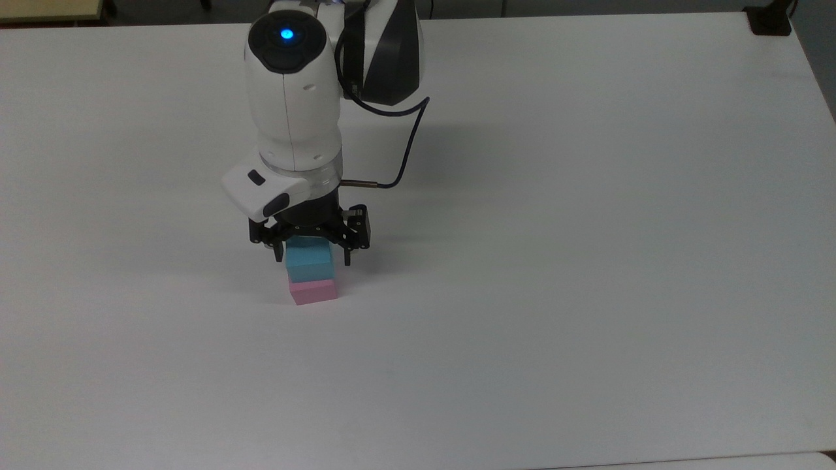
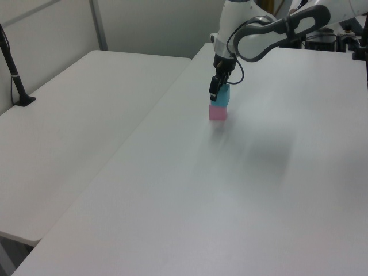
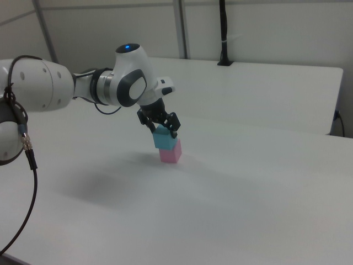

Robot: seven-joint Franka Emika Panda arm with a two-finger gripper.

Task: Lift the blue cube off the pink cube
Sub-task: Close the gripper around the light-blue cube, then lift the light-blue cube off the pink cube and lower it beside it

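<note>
Two cubes, one arm: blue cube (image 1: 309, 260) stacked on pink cube (image 1: 314, 291), mid white table (image 1: 588, 261). Gripper (image 1: 313, 256) straddles the blue cube, fingers spread. Second table (image 2: 75, 126) adjoins; pale partition walls.

Matt blue cube (image 1: 309, 260), pink cube (image 1: 314, 291); smooth white table (image 1: 588, 261)

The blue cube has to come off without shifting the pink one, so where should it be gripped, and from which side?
Grip the blue cube by its two opposite side faces, coming straight down from above. It sits squarely on the pink cube, so its flat sides are exposed. The open end effector already straddles it.
</note>
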